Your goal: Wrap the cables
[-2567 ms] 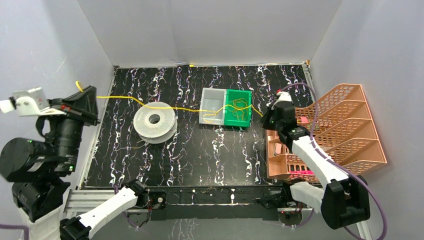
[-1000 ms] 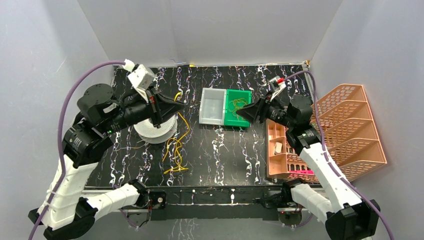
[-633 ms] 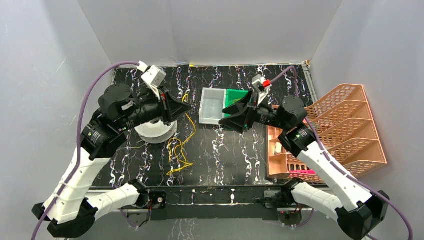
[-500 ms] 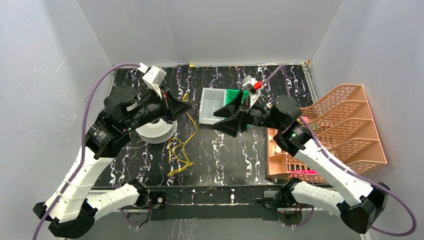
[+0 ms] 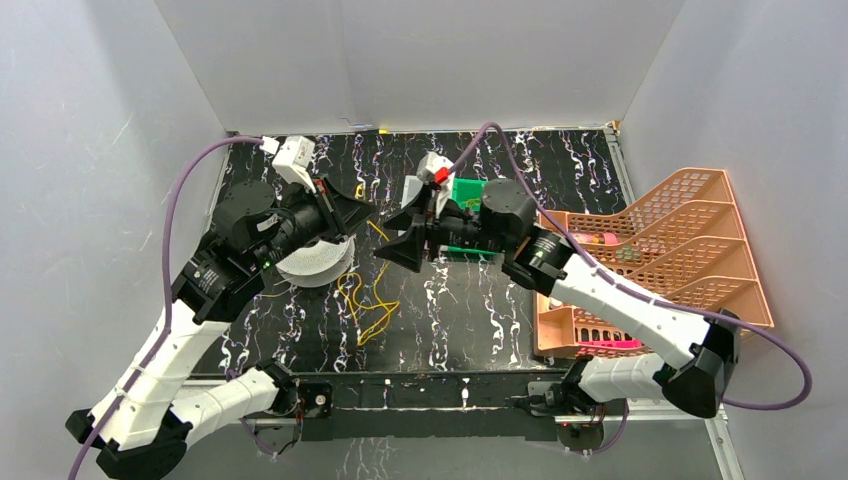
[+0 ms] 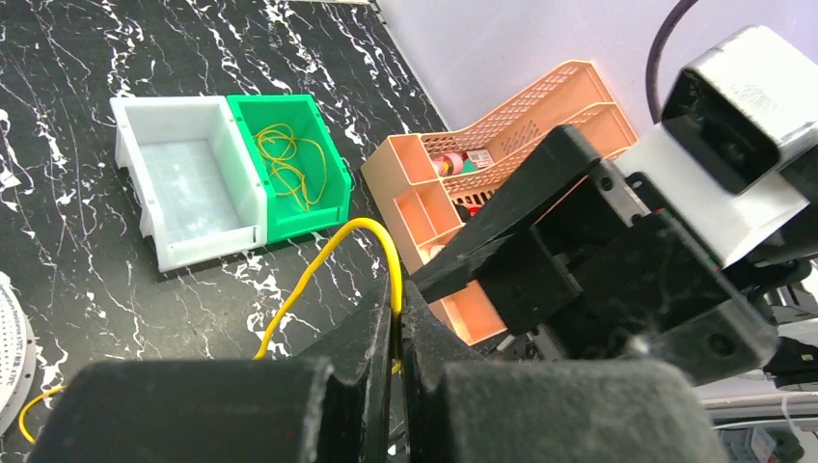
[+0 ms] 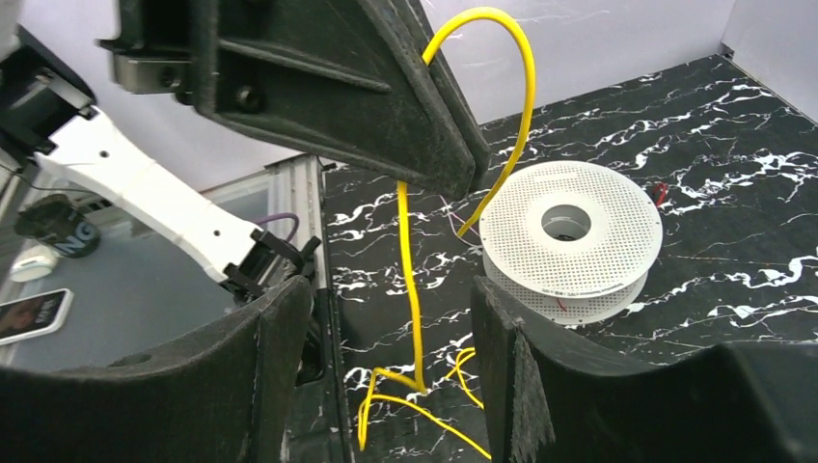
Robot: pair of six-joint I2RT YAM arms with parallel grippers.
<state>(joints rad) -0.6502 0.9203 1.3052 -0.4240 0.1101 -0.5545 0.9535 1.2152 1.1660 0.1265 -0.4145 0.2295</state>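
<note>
Left gripper [image 6: 397, 323] is clamped on one yellow cable [image 7: 410, 260], holding it up just right of the white spool [image 7: 569, 236]. The rest hangs down into a loose tangle on the table [image 5: 460, 320], near centre. Right gripper [image 7: 391, 333] has its jaws wide apart, faces the hanging run and holds nothing. More cables [image 6: 289, 166] sit in the green bin [image 6: 307, 224], far centre. The wire looks light, limp, a bit springy and probably slick. Pinch the straight hanging run just below the left gripper's grip, not the tangle.
</note>
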